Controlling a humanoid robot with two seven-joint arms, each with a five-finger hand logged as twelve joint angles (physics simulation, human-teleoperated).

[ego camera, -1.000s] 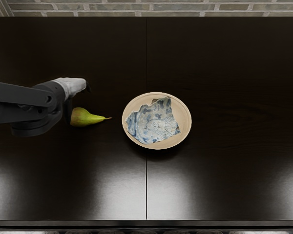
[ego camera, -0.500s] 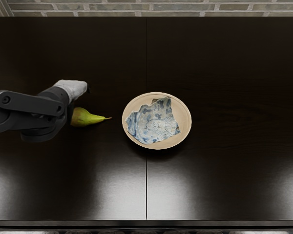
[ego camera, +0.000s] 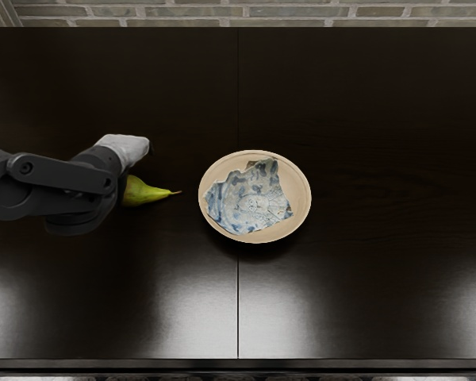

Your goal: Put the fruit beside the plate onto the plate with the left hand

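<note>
A yellow-green pear (ego camera: 145,192) lies on its side on the dark table, stem pointing right toward the plate. The plate (ego camera: 297,176) is cream-rimmed with a blue and white pattern and sits at the table's middle. My left hand (ego camera: 124,150) comes in from the left edge; its grey back shows just above and behind the pear's fat end. The black forearm covers the pear's left part. The underside of the hand is hidden by the wrist, so contact with the pear cannot be judged. The right arm is out of view.
The dark table (ego camera: 365,286) has a seam down its middle and a front edge at the bottom. A brick wall (ego camera: 238,12) runs along the back.
The left arm has moved right and slightly down, so it now covers more of the pear's fat end. Pear and plate have not moved.
</note>
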